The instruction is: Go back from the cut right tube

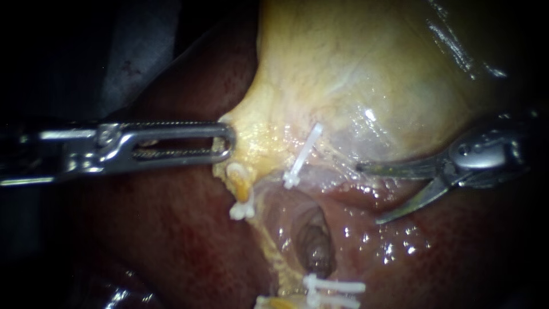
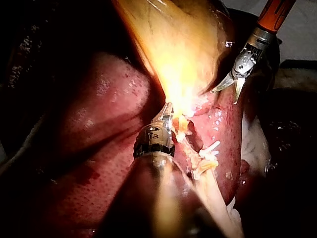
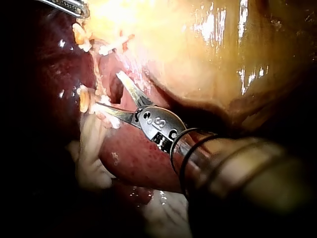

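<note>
Dark red, glistening liver point(image 1: 154, 229) fills the background, with the pale yellow gallbladder point(image 1: 354, 68) rising above it. The left instrument point(image 1: 227, 142) is seen lying level from the left, its two slotted jaws clamped on the yellow tissue at the gallbladder's narrow end.

The cut right tube point(image 1: 313, 170) is found near the middle of the endoscope view, in two parts. Its upper end hangs from the gallbladder and is crossed by a slanted white clip point(image 1: 304, 153). Its lower end sits at the bottom edge and is crossed by two white clips point(image 1: 334, 287). A dark hollow point(image 1: 314, 246) lies between the two ends. Another clipped stump point(image 1: 241, 197) hangs just beside the left instrument's jaws.

The right instrument point(image 1: 368, 193) is seen coming from the right, its two curved blades spread apart with nothing held between them. Its tips are placed to the right of the slanted clip, apart from it, under the gallbladder. The same blades are shown parted over the liver in the right wrist view.
</note>
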You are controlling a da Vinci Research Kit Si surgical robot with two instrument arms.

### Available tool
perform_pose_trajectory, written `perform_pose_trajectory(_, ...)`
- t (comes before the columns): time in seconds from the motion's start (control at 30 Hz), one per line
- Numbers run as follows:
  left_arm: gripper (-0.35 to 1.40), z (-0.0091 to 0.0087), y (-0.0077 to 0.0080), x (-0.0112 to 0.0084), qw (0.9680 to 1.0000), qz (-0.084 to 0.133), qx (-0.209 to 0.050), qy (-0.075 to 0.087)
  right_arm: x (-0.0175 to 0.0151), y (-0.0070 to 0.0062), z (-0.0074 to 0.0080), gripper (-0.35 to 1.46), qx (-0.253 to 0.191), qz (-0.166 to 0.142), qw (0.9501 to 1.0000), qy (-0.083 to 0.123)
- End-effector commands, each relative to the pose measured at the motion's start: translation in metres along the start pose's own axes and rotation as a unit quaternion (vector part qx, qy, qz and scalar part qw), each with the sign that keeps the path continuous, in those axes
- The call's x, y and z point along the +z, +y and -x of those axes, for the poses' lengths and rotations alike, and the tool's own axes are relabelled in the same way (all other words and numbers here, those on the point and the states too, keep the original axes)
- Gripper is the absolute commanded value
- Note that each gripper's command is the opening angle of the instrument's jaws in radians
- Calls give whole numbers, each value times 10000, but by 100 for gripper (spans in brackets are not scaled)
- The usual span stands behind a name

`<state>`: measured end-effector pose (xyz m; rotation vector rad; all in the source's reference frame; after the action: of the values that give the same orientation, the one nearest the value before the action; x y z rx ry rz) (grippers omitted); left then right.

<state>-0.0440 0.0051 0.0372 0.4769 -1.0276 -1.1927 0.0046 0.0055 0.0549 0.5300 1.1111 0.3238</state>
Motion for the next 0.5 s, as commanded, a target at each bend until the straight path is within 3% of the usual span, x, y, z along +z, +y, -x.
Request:
perform_pose_trajectory(0.03, -35, 0, 0, 1, 10000, 3, 2, -2, -2, 1, -1, 86, -13, 20, 10000, 4)
perform_pose_trajectory(0.5, -35, -4, 3, 6, 10000, 20, 16, -14, -20, 5, -14, 86, -178, 117, 9997, 129)
